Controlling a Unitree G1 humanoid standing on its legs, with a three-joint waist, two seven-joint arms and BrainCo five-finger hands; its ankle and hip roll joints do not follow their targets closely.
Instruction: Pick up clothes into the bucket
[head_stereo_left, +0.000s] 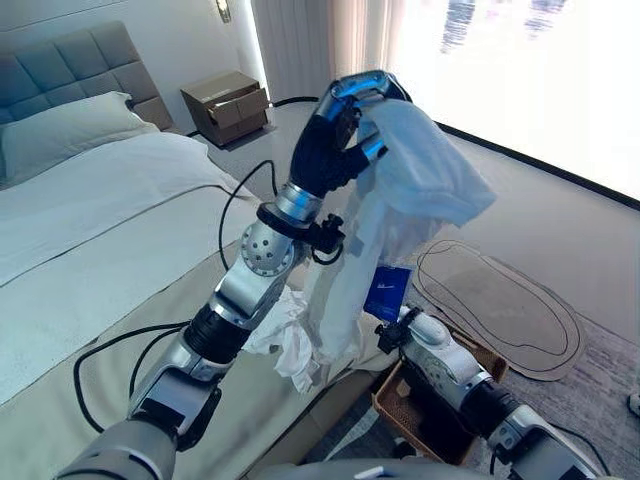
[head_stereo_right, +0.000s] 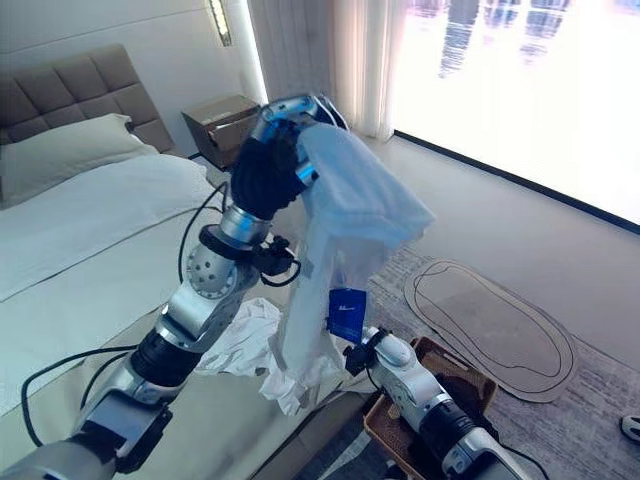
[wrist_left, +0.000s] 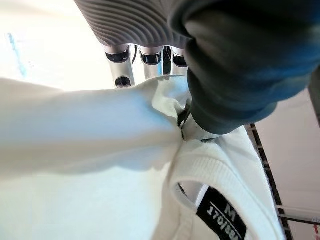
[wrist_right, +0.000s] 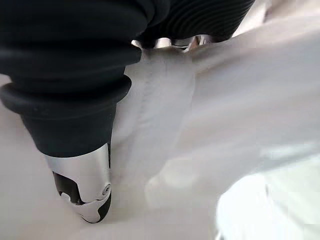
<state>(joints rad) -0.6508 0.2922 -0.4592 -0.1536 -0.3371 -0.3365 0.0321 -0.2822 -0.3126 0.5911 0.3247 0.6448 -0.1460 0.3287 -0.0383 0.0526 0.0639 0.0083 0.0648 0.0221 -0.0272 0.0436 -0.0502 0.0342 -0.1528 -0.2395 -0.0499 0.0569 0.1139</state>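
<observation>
Up high, a white garment (head_stereo_left: 400, 190) hangs from the left hand (head_stereo_left: 335, 140), whose fingers and thumb are curled round its top near the collar; the cloth falls from there to the bed (head_stereo_left: 90, 250) edge, a blue tag (head_stereo_left: 390, 292) hanging off it partway down. Below the left hand, the right hand (wrist_right: 82, 192) is against the cloth; I cannot tell its finger state. A woven basket (head_stereo_left: 480, 360) sits on the floor under the right arm.
</observation>
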